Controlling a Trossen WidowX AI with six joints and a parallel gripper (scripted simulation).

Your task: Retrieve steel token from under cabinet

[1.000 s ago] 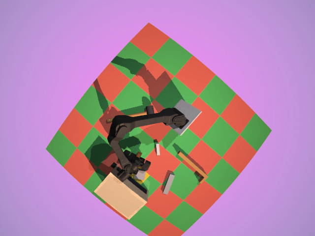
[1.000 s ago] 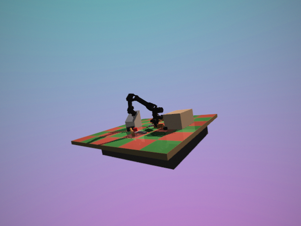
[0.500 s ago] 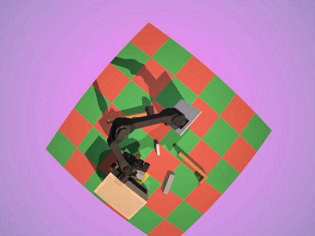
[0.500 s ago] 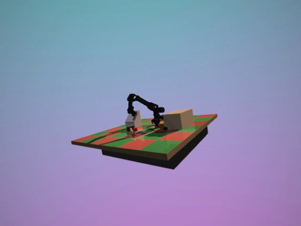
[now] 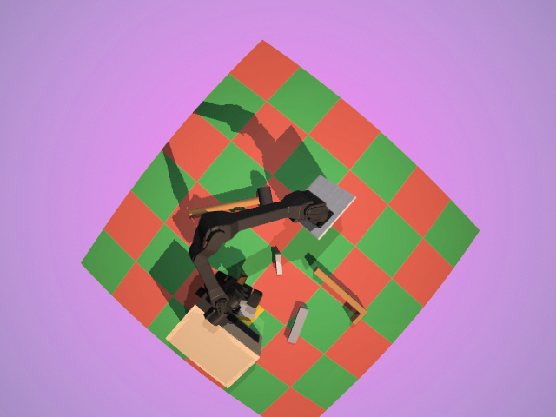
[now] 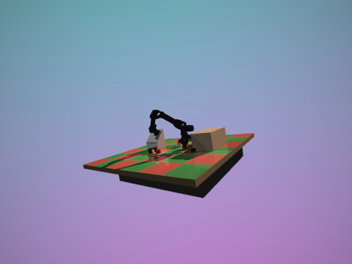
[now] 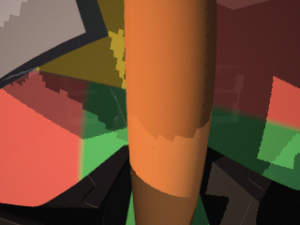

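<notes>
The tan cabinet (image 5: pixel 212 345) (image 6: pixel 219 139) has a dark front with a black slot. A yellow marked area (image 5: pixel 260 313) lies before it, largely hidden by a grey flat-topped piece (image 5: pixel 248 309) (image 7: pixel 33 28) and by shadow. I cannot tell whether this piece is the steel token; no token shows clearly elsewhere. My gripper (image 5: pixel 239 287) (image 6: pixel 185 146) (image 7: pixel 163 153) is shut on a round orange handle (image 7: pixel 169 70), close to the cabinet front. The handle runs up the middle of the wrist view. Its far end and whatever it carries are not clear.
A mallet with a dark head (image 5: pixel 265 195) lies beyond the arm. An orange L-shaped stick (image 5: pixel 339 291), a grey bar (image 5: pixel 297 325) and a small white block (image 5: pixel 279 264) lie to the right of the gripper. A grey slanted box (image 5: pixel 339 199) (image 6: pixel 153 138) is at the arm's base.
</notes>
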